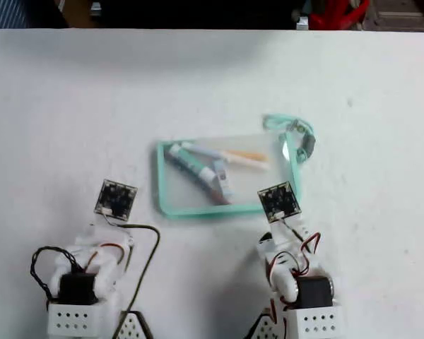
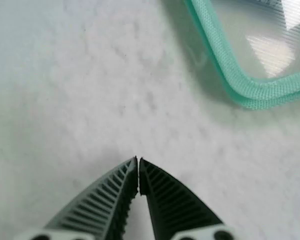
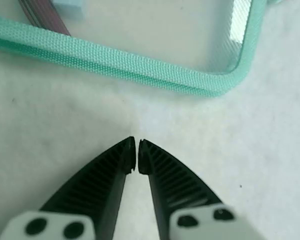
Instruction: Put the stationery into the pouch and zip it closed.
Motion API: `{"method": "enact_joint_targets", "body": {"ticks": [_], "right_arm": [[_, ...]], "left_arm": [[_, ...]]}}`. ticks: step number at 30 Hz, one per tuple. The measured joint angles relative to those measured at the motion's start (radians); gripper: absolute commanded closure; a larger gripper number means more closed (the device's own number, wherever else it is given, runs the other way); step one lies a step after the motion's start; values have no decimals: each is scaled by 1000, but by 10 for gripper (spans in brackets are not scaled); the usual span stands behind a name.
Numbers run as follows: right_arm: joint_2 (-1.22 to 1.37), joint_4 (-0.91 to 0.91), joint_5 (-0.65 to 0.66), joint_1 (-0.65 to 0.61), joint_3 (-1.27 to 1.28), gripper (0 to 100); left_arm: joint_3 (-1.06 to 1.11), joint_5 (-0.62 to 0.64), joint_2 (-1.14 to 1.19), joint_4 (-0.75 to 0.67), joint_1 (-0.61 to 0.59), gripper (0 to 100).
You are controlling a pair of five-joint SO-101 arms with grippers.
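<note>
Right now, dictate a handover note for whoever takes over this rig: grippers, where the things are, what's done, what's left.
Left gripper: shut, empty, over the table near a corner of the pouch.
Right gripper: shut, empty, just off the pouch's long edge.
Pouch: lies flat mid-table, with the stationery visible through its clear face.
Done: the stationery looks to be inside.
Left: check the zip. I cannot tell whether it is closed.

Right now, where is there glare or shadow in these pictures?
High view: glare at one end of the pouch, the table shadowed along its far edge. Left wrist view: pale reflections on its clear face. Right wrist view: white streak near its corner.
</note>
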Motion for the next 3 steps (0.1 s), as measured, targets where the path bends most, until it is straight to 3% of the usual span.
{"method": "enact_joint_targets", "body": {"ticks": [3], "right_arm": [[0, 0, 0, 0, 0, 980]], "left_arm": [[0, 0, 0, 0, 0, 976]]}}
